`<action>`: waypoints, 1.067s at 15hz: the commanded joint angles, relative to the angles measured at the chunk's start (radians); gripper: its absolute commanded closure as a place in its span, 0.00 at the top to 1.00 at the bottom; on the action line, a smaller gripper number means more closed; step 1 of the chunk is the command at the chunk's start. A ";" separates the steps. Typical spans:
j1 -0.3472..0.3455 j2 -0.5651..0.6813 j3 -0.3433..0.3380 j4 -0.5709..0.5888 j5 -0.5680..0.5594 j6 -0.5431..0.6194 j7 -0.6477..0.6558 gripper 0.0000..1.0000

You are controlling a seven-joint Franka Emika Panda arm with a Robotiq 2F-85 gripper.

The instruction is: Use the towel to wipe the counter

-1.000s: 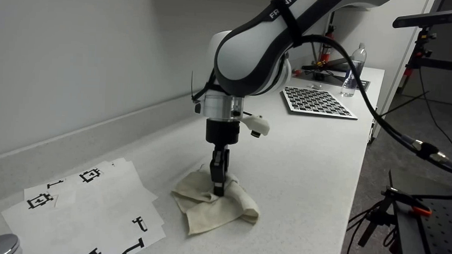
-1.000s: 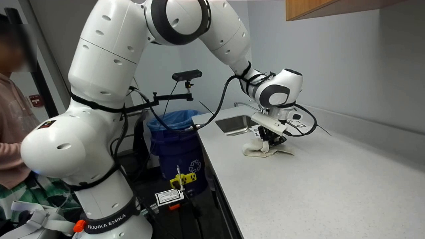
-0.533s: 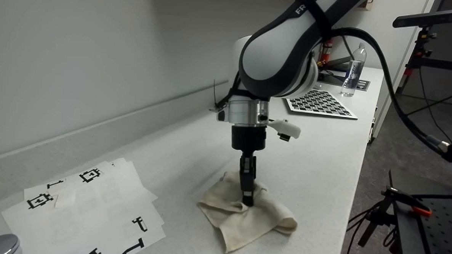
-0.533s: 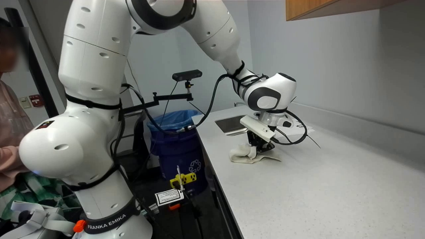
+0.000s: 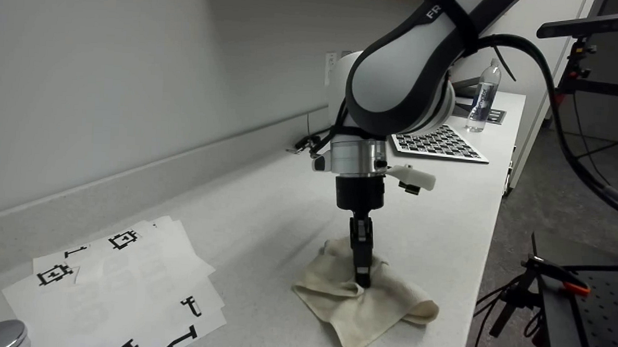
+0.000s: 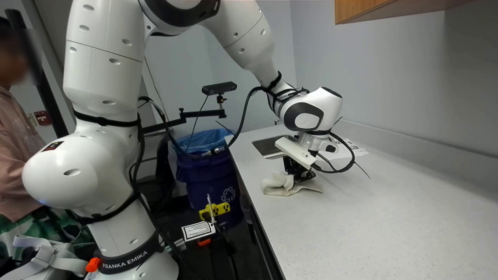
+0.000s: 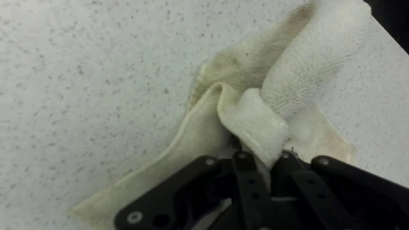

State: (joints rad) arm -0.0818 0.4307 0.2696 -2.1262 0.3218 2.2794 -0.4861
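Note:
The cream towel [image 5: 380,322] lies crumpled and partly folded on the white speckled counter [image 5: 265,229]. It also shows in an exterior view [image 6: 276,189] and in the wrist view [image 7: 303,64]. My gripper [image 5: 362,281] points down at a slant into the middle of the towel, with the towel spread around it on the counter. In the wrist view my gripper [image 7: 260,153] is shut on a fold of the towel that stands up between the fingers. The fingertips are hidden in the cloth.
Printed paper sheets [image 5: 127,285] lie on the counter beside the towel. A checkered board [image 5: 440,143] and a water bottle [image 5: 483,103] stand farther back. The sink [image 6: 272,146] is set into the counter. The counter's open edge drops to the floor; a wall runs along its back.
In both exterior views my gripper has dragged the towel along the counter, away from the paper sheets and towards the open edge. The grip on the towel looks the same.

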 commanded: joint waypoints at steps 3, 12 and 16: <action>0.057 0.050 -0.046 0.130 -0.088 0.046 0.013 0.03; 0.120 0.195 -0.113 0.430 -0.258 0.214 0.120 0.03; 0.124 0.272 -0.144 0.506 -0.296 0.231 0.184 0.03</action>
State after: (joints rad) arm 0.0246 0.6243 0.1554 -1.7100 0.0609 2.4999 -0.3573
